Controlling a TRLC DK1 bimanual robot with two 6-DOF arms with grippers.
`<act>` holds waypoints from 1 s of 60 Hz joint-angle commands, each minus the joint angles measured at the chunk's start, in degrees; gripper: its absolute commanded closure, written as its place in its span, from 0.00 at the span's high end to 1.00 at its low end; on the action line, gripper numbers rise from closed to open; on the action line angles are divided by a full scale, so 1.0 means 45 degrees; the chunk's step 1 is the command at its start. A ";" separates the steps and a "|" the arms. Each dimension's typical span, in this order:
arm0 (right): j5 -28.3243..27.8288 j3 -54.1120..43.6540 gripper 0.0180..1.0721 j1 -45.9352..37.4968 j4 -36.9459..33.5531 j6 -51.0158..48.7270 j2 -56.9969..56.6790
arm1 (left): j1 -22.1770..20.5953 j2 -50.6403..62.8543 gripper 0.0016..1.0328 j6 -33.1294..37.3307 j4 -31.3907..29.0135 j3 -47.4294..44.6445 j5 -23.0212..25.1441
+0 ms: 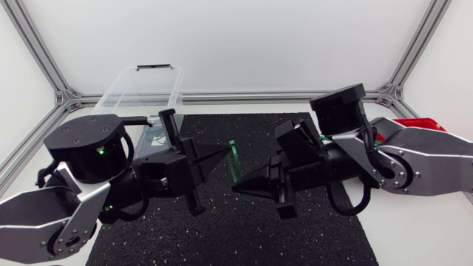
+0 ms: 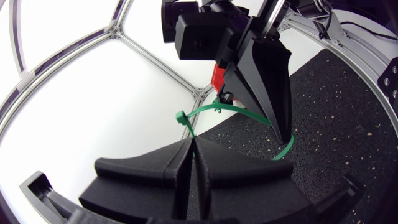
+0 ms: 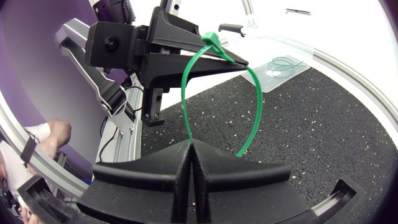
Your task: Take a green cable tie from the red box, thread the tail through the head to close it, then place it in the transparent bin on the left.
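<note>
Your left gripper (image 1: 224, 152) and right gripper (image 1: 238, 186) each pinch the green cable tie (image 1: 233, 161), which is bowed into a loop between their tips above the black mat (image 1: 244, 236), mid-table.

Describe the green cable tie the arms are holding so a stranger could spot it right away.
Over the black mat in the table's middle, the left gripper and right gripper meet tip to tip. The cable tie is the thin green strip arching between them, held in the air, unlike the green ties lying in the clear bin.
</note>
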 commanded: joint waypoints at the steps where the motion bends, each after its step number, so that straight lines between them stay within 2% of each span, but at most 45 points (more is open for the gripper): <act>1: -0.0186 -0.0087 0.05 -0.0073 0.0007 -0.0150 0.0130 | 0.0108 -0.0128 0.03 0.0007 -0.0180 -0.0086 0.0365; 24: -0.0714 0.0070 0.05 -0.0386 0.0007 -0.0209 0.0599 | 0.0108 0.0067 0.03 0.0222 -0.0493 0.0344 0.0853; 43: -0.0460 0.0363 0.05 -0.0542 0.0085 -0.0365 0.1517 | 0.0225 -0.0265 0.03 -0.0032 -0.0571 0.0266 0.0873; 60: -0.0479 0.0109 0.05 -0.0249 0.0066 -0.0365 0.0892 | 0.0284 -0.0265 0.03 -0.0071 -0.0551 0.0032 0.0912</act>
